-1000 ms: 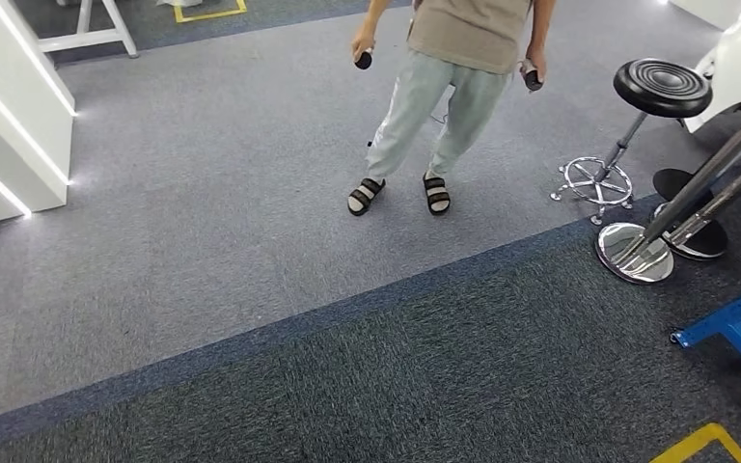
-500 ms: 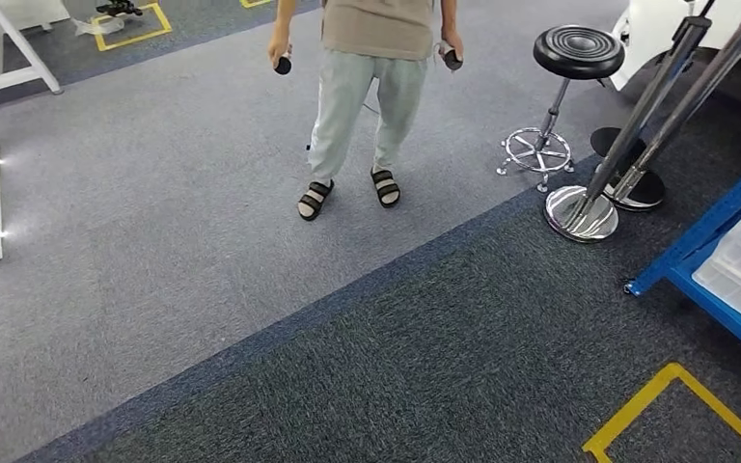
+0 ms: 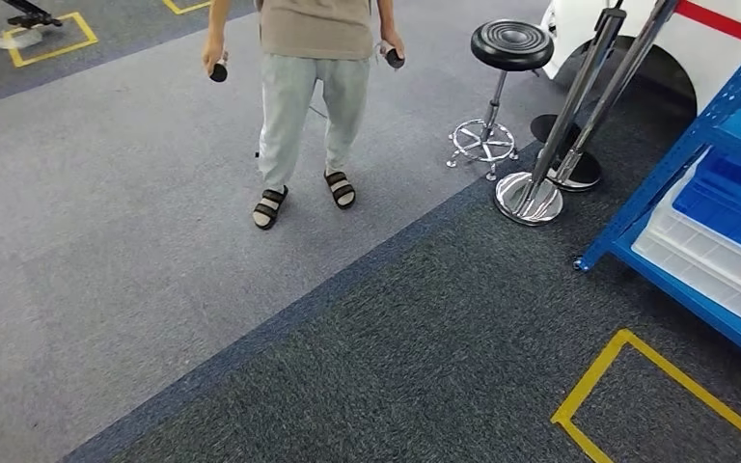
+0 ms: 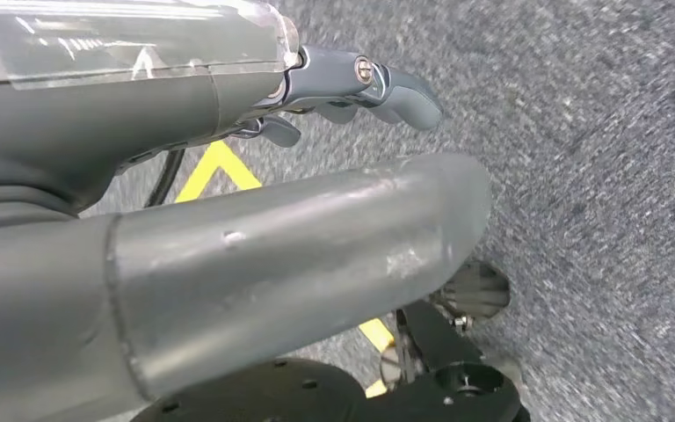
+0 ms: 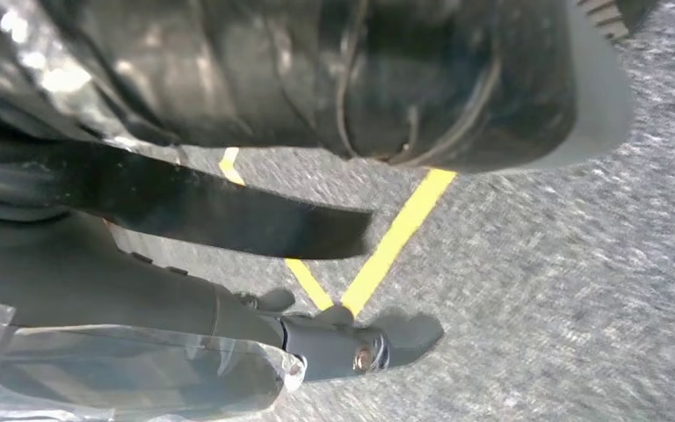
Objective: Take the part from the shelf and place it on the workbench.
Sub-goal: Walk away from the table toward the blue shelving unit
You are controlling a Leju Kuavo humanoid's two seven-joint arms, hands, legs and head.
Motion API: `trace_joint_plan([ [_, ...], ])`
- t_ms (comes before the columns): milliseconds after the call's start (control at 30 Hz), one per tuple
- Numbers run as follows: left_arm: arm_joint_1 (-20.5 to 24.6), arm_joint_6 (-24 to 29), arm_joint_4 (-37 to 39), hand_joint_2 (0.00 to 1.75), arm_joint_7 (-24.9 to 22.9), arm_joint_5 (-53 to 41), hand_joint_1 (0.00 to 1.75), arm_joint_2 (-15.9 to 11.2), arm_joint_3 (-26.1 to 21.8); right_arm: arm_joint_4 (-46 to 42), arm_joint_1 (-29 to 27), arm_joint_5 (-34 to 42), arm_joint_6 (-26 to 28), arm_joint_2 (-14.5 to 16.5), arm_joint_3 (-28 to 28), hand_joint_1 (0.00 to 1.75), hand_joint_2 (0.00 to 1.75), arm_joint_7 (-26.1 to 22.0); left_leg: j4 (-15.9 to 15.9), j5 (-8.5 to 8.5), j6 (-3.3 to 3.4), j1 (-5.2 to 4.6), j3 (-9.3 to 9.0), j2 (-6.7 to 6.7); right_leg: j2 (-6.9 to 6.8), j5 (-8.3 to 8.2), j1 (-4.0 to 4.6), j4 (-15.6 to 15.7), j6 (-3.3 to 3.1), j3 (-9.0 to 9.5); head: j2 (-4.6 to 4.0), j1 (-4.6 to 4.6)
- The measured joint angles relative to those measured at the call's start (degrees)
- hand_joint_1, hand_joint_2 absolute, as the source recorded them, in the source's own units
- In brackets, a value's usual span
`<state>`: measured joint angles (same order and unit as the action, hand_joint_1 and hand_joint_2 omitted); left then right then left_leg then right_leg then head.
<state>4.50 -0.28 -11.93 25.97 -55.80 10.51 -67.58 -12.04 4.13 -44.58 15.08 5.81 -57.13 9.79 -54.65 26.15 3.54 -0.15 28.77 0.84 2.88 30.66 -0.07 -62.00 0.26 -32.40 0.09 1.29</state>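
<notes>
A blue metal shelf [image 3: 652,191] stands at the right edge of the head view. Its low level carries a blue bin [image 3: 733,207] and a white tray [image 3: 699,258]. I cannot make out the part itself. My left hand [image 4: 316,246] hangs over the dark carpet, thumb and fingers [image 4: 400,88] stretched out, holding nothing. My right hand [image 5: 325,343] also hangs above the carpet beside a yellow tape line [image 5: 395,237], and nothing is in it.
A person [image 3: 309,87] stands ahead on the grey carpet with a dark controller in each hand. A black stool [image 3: 509,46] and two chrome stand bases [image 3: 531,198] sit between the person and the shelf. A yellow taped rectangle [image 3: 598,376] marks the floor before the shelf.
The camera has turned to the right, so the whole scene has slid left. More of the blue shelf and its bins has come into view. The white furniture on the left is gone.
</notes>
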Motion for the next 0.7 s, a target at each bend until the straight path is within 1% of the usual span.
trace_joint_plan([
  [33, -0.11, 0.08, 0.00, 0.00, -0.09, 0.03, 0.00, 0.02, -0.02, 0.01, 0.07, 0.03, 0.05, -0.01, 0.00, 0.00, 0.00, 0.10, 0.52, -0.25, 0.06, 0.23, -0.31, -1.07, -1.50, 2.05, -0.16, -3.95, 0.43, -2.00, -0.01, 0.03],
  [67, -0.19, 0.17, 0.00, 0.00, -0.19, 0.08, 0.00, 0.01, -0.04, 0.01, 0.12, 0.07, 0.09, 0.01, 0.00, 0.00, 0.00, 0.20, 0.45, -0.10, 0.00, 0.24, -0.32, -1.88, -2.02, 3.51, -0.44, -7.59, 0.81, -4.01, -0.01, 0.03],
  [100, -0.25, 0.26, 0.00, 0.00, -0.27, 0.15, 0.00, 0.01, -0.08, 0.02, 0.11, 0.10, 0.13, 0.02, -0.01, 0.00, 0.00, 0.28, 0.34, 0.12, -0.10, 0.27, -0.35, -2.65, -2.29, 4.03, -0.73, -10.03, 1.22, -5.47, -0.01, 0.05],
  [133, -0.26, 0.36, 0.00, 0.00, -0.31, 0.21, 0.00, 0.01, -0.14, 0.02, 0.04, 0.12, 0.25, 0.02, -0.02, 0.00, 0.00, 0.28, 0.18, 0.39, -0.26, 0.35, -0.38, -3.38, -2.51, 3.40, -1.04, -10.51, 1.61, -5.94, -0.01, 0.05],
  [167, -0.26, 0.46, 0.00, 0.00, -0.31, 0.17, 0.00, 0.02, -0.20, 0.02, -0.09, 0.12, 0.42, 0.01, -0.04, 0.00, 0.00, 0.15, -0.01, 0.71, -0.48, 0.48, -0.48, -4.02, -2.81, 1.78, -1.31, -8.80, 1.98, -5.24, -0.01, 0.05],
  [200, -0.25, 0.56, 0.01, 0.00, -0.31, 0.06, 0.00, 0.02, -0.24, 0.02, -0.21, 0.12, 0.63, 0.00, -0.07, 0.00, 0.00, -0.09, -0.28, 1.08, -0.79, 0.65, -0.67, -4.61, -3.51, -0.42, -1.57, -5.27, 2.31, -3.54, 0.00, 0.06],
  [233, -0.23, 0.70, 0.01, 0.00, -0.28, -0.14, 0.00, 0.01, -0.26, 0.02, -0.26, 0.16, 0.89, 0.01, -0.13, 0.00, 0.00, -0.41, -0.65, 1.55, -1.24, 0.66, -0.87, -5.14, -4.78, -2.15, -1.71, -1.53, 2.44, -1.70, 0.00, 0.06],
  [267, -0.21, 0.85, 0.01, 0.00, -0.20, -0.40, 0.00, 0.00, -0.26, 0.03, -0.21, 0.26, 1.09, 0.05, -0.21, 0.00, 0.00, -0.76, -1.04, 2.11, -1.72, 0.63, -1.07, -5.60, -5.73, -3.28, -1.77, 1.37, 2.25, -0.32, -0.01, 0.05],
  [300, -0.15, 0.98, 0.01, 0.00, -0.02, -0.75, 0.00, 0.00, -0.25, 0.03, -0.14, 0.44, 1.24, 0.08, -0.30, 0.00, 0.00, -1.05, -1.37, 2.58, -2.20, 0.53, -1.26, -6.07, -6.36, -3.72, -1.75, 3.06, 1.84, 0.45, -0.01, 0.03],
  [333, -0.05, 1.07, 0.00, 0.00, 0.23, -1.12, 0.00, 0.03, -0.21, 0.04, -0.08, 0.67, 1.33, 0.10, -0.40, 0.00, 0.00, -1.24, -1.56, 2.92, -2.66, 0.44, -1.41, -6.48, -6.45, -3.55, -1.60, 3.38, 1.25, 0.48, -0.01, 0.01],
  [400, 0.16, 1.18, 0.00, 0.00, 0.80, -1.66, 0.00, 0.27, -0.09, 0.04, -0.15, 1.12, 1.40, 0.00, -0.76, 0.00, 0.00, -1.37, -1.66, 3.28, -3.39, 0.65, -1.80, -7.19, -5.19, -3.48, -1.47, 3.27, 0.18, 0.28, -0.01, -0.03],
  [433, 0.27, 1.22, 0.00, 0.00, 1.02, -1.78, 0.00, 0.43, -0.03, 0.04, -0.22, 1.25, 1.43, -0.12, -1.01, 0.00, 0.00, -1.35, -2.15, 3.79, -3.73, 0.84, -1.81, -6.64, -4.66, -3.54, -1.47, 3.34, -0.20, 0.30, -0.01, -0.04],
  [467, 0.33, 1.27, 0.01, 0.00, 1.17, -1.81, 0.00, 0.61, 0.01, 0.04, -0.25, 1.32, 1.48, -0.26, -1.26, 0.00, 0.00, -1.31, -3.72, 4.96, -4.00, 0.99, -1.26, -5.53, -4.12, -3.65, -1.53, 3.47, -0.55, 0.34, -0.01, -0.06],
  [500, 0.37, 1.33, 0.01, 0.00, 1.26, -1.83, 0.00, 0.77, 0.03, 0.03, -0.25, 1.33, 1.52, -0.40, -1.49, 0.00, 0.00, -1.26, -6.47, 6.67, -4.20, 1.10, -0.06, -4.12, -3.57, -3.76, -1.56, 3.57, -0.84, 0.38, -0.01, -0.08],
  [533, 0.35, 1.38, 0.01, 0.00, 1.29, -1.84, 0.00, 0.92, 0.04, 0.03, -0.25, 1.33, 1.57, -0.53, -1.67, 0.00, 0.00, -1.26, -10.22, 8.69, -4.30, 1.16, 1.73, -2.74, -3.04, -3.78, -1.45, 3.57, -1.06, 0.29, -0.01, -0.10],
  [567, 0.26, 1.43, 0.02, 0.00, 1.24, -1.82, 0.00, 1.07, 0.04, 0.02, -0.23, 1.33, 1.60, -0.63, -1.80, 0.00, 0.00, -1.29, -14.37, 10.48, -4.29, 1.17, 3.85, -1.97, -2.39, -3.78, -1.29, 3.55, -1.24, 0.22, -0.01, -0.10],
  [600, 0.13, 1.47, 0.02, 0.00, 1.13, -1.84, 0.00, 1.19, 0.04, 0.02, -0.24, 1.33, 1.60, -0.69, -1.93, 0.00, 0.00, -1.34, -17.48, 11.31, -4.17, 1.13, 5.57, -1.64, -1.63, -3.77, -1.07, 3.53, -1.35, 0.21, -0.01, -0.09],
  [633, -0.01, 1.49, 0.02, 0.00, 1.02, -1.92, 0.00, 1.29, 0.04, 0.02, -0.27, 1.33, 1.60, -0.73, -2.03, 0.00, 0.00, -1.39, -18.78, 11.00, -3.91, 1.04, 6.55, -1.45, -0.82, -3.75, -0.83, 3.52, -1.42, 0.24, 0.00, -0.09],
  [667, -0.09, 1.50, 0.02, 0.00, 0.91, -2.02, 0.00, 1.36, 0.04, 0.02, -0.29, 1.33, 1.60, -0.75, -2.12, 0.00, 0.00, -1.40, -17.83, 9.52, -3.44, 0.86, 6.55, -1.23, 0.06, -3.74, -0.57, 3.52, -1.44, 0.33, 0.00, -0.09],
  [700, -0.12, 1.50, 0.02, 0.00, 0.85, -2.11, 0.00, 1.40, 0.05, 0.02, -0.32, 1.33, 1.60, -0.77, -2.20, 0.00, 0.00, -1.40, -14.65, 7.16, -2.73, 0.58, 5.51, -0.76, 0.88, -3.75, -0.33, 3.53, -1.46, 0.45, -0.01, -0.09],
])
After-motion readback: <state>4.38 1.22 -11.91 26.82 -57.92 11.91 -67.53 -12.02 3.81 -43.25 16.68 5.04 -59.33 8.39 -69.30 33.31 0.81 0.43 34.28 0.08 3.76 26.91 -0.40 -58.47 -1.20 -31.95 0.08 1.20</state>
